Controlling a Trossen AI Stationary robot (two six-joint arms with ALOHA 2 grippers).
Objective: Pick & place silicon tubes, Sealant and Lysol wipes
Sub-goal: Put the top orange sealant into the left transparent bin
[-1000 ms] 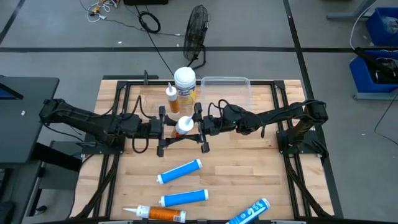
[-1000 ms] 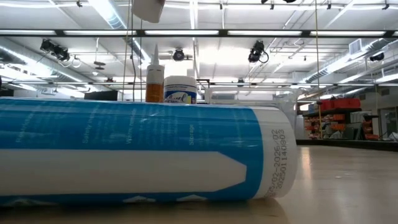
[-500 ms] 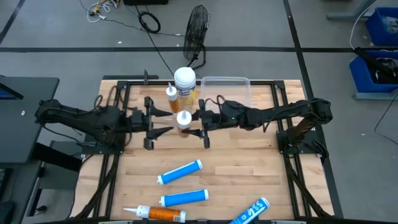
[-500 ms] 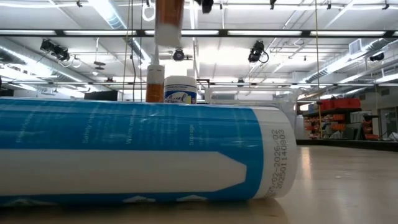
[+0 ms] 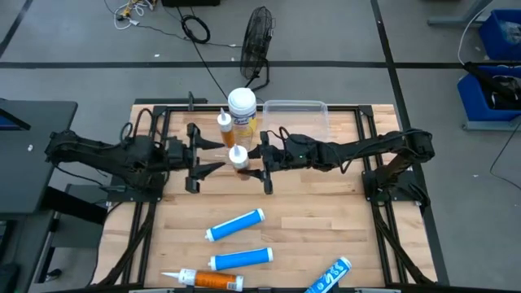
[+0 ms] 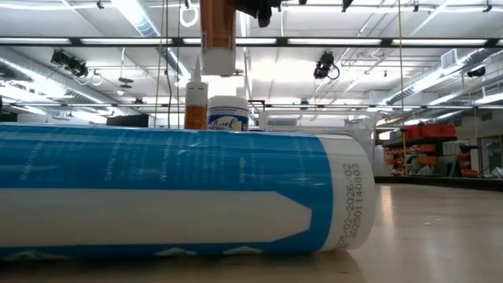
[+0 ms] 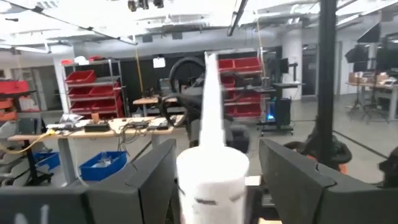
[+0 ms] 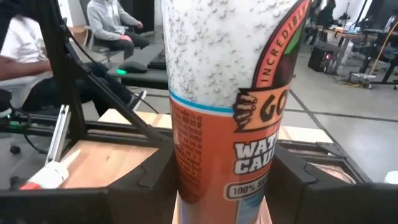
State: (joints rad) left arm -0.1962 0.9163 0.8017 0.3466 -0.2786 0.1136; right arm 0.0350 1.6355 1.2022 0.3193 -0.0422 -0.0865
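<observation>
Carried toward the Lysol wipes, one orange sealant tube is clamped upright by the right tool. Left tool stands spread open alongside. Three blue tubes and two more orange ones sit on the counter.

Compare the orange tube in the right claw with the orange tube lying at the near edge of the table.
The held orange tube stands upright, off the table in the low view, in the right claw; the near-edge orange tube lies flat, untouched. The held one is by the Lysol wipes; the other by the blue tubes. Both have white nozzles.
</observation>
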